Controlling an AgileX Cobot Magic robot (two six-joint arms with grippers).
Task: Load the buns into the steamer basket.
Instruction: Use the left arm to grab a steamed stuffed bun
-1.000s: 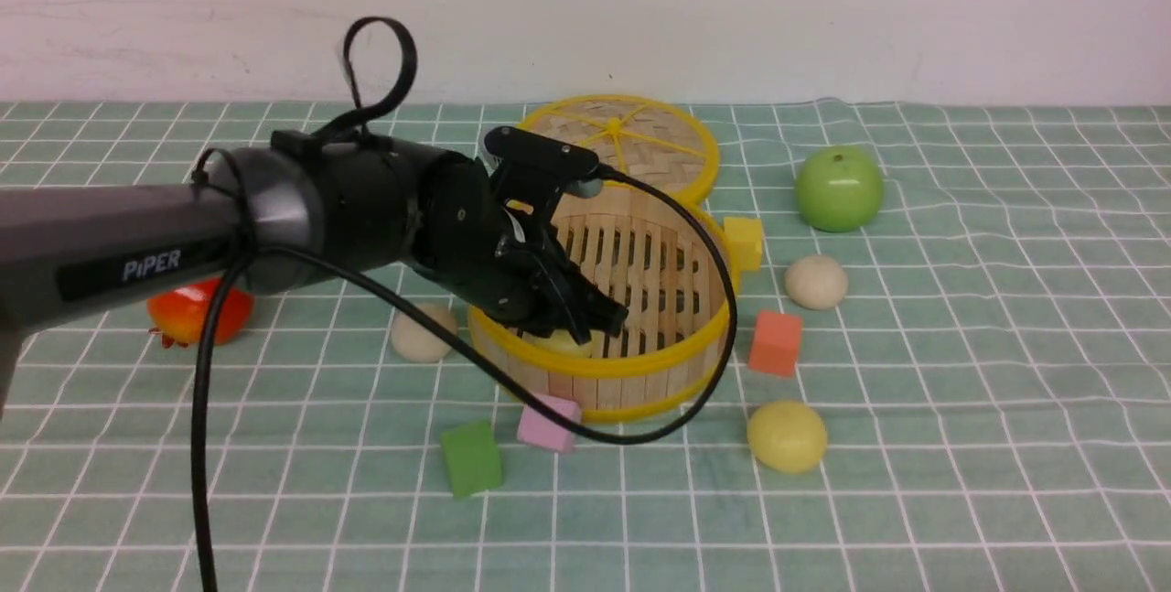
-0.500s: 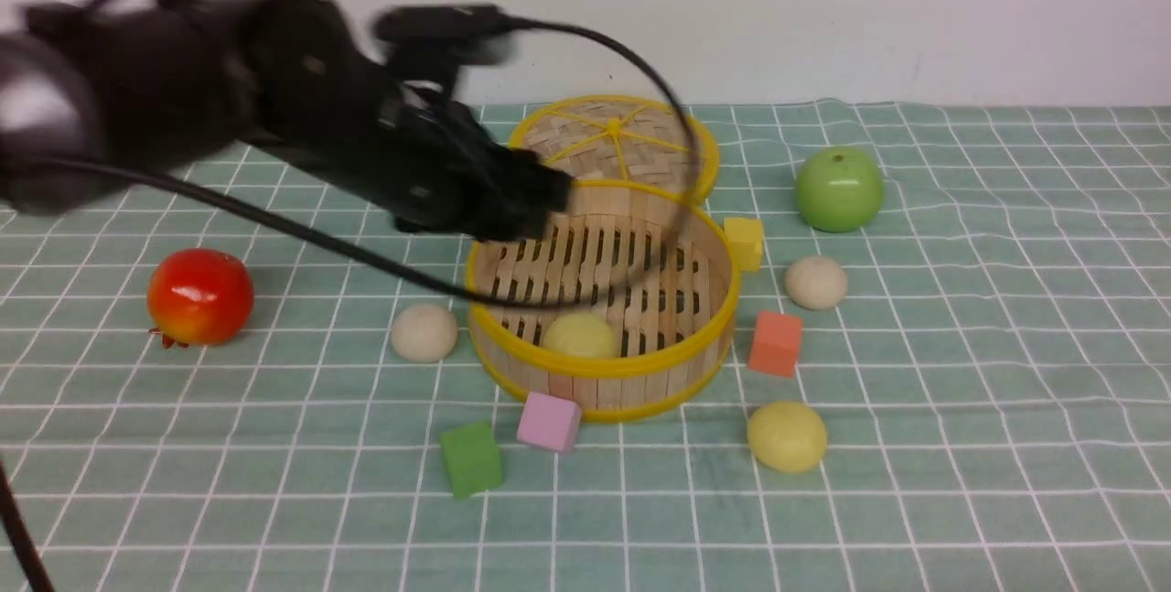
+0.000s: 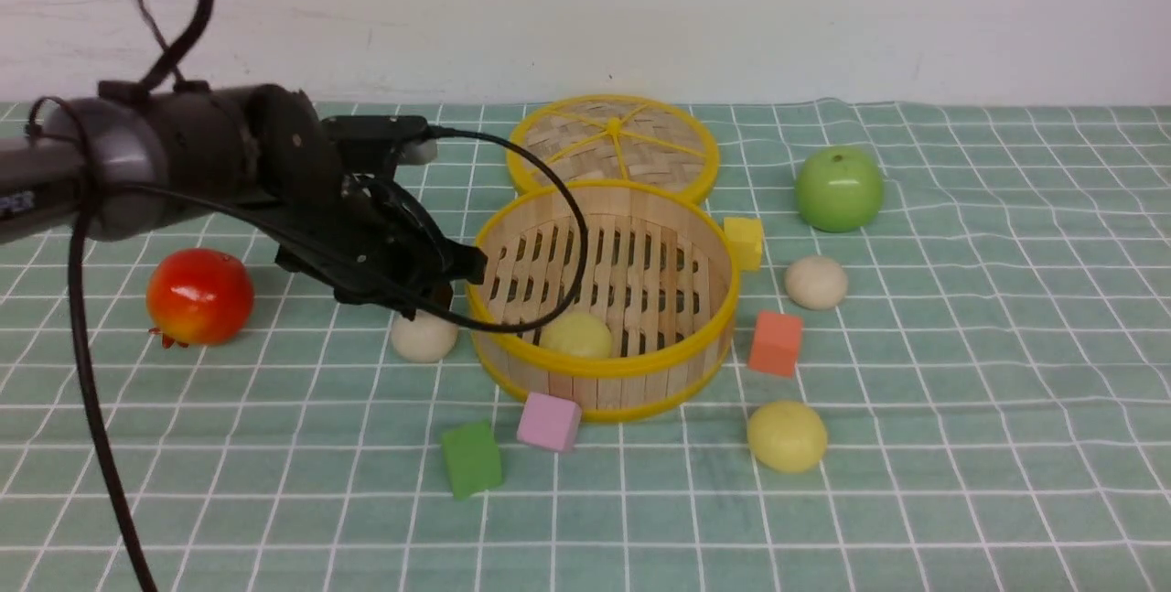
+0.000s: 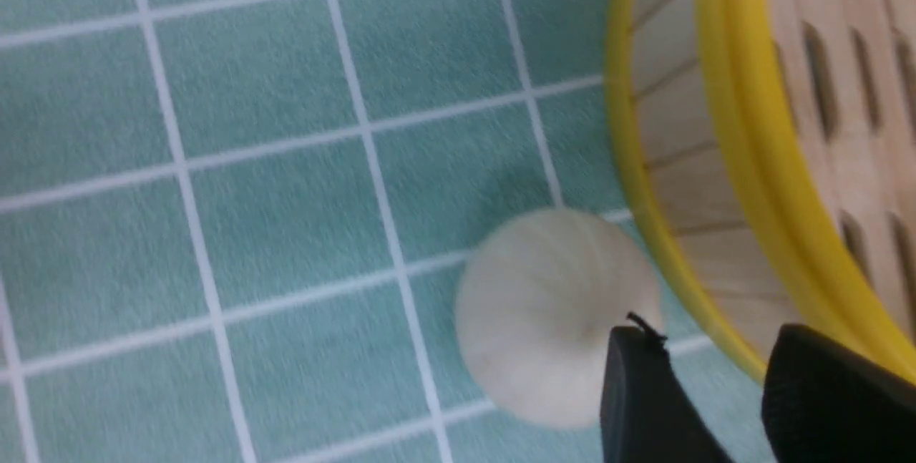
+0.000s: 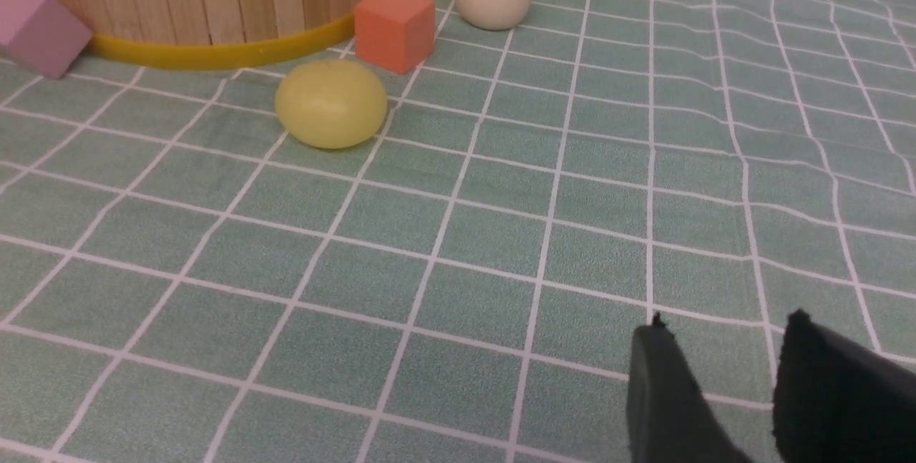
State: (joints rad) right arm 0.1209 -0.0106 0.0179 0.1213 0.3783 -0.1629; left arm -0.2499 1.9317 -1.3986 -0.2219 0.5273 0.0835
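Note:
The steamer basket stands mid-table with one pale yellow bun on its slatted floor. A cream bun lies on the cloth just left of the basket. My left gripper hovers over that bun, open and empty. In the left wrist view the gripper is between this bun and the basket wall. A second cream bun and a yellow bun lie right of the basket. My right gripper is open and empty low over the cloth, well away from the yellow bun.
The woven lid lies behind the basket. A green apple is at the back right and a red fruit at the left. Yellow, orange, pink and green cubes ring the basket.
My left gripper let go of the yellow bun inside the basket, rose out, and swung left and down to above the cream bun. The yellow bun stays in the basket.

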